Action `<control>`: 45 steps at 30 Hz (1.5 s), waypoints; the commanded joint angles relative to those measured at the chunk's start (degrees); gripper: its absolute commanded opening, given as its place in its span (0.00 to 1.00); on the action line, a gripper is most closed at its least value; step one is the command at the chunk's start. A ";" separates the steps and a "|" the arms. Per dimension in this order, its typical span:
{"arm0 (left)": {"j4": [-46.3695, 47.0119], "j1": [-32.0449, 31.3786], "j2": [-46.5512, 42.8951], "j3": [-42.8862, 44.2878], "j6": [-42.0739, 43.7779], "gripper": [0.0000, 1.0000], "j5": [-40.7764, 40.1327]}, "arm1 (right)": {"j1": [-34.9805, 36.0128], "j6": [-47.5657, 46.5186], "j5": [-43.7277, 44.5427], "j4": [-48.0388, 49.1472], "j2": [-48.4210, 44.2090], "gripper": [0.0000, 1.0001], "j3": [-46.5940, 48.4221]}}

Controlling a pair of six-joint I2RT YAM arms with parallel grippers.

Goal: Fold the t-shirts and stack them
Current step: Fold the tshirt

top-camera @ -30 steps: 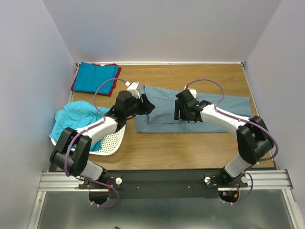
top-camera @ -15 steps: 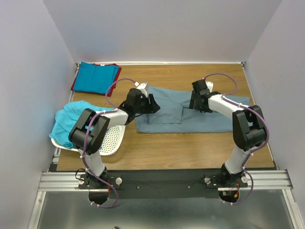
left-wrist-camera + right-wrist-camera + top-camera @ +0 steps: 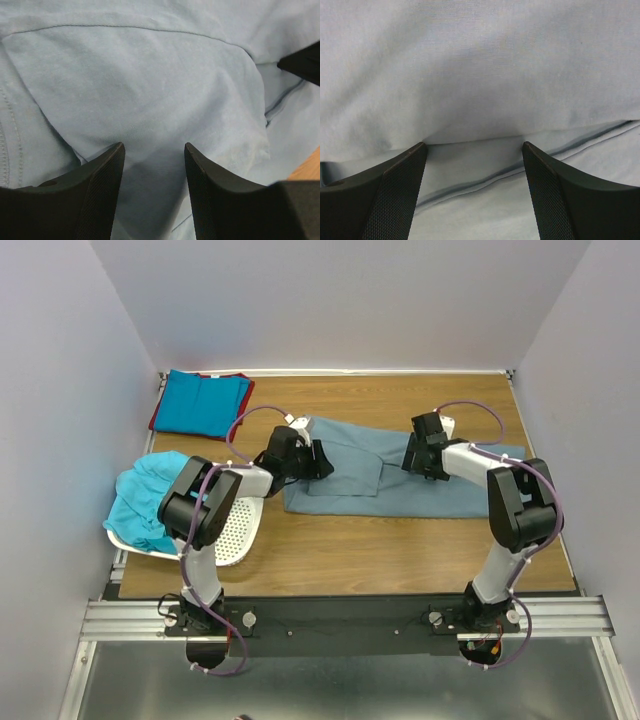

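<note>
Poises left gripper and right gripper, both spread and pinching nothing, close over the dusty grey-blue t-shirt lying flat across the middle of the table.

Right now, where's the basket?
The white basket sits at the table's left edge in the top view, holding the turquoise shirt, partly under the left arm.
</note>
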 commanded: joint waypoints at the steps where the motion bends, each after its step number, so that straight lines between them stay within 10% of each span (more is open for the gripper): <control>1: -2.94 1.61 3.26 2.76 3.59 0.60 -0.69 | -0.08 0.53 -3.41 -1.16 -1.19 0.83 -5.16; 24: -19.73 3.19 6.53 29.40 9.48 0.60 -6.84 | 0.01 -0.52 -11.77 -1.95 -15.26 0.86 -9.93; 45: -1.45 -4.37 -1.66 1.11 -1.24 0.60 1.60 | -4.21 -5.01 -16.86 -0.54 -6.65 0.90 -7.72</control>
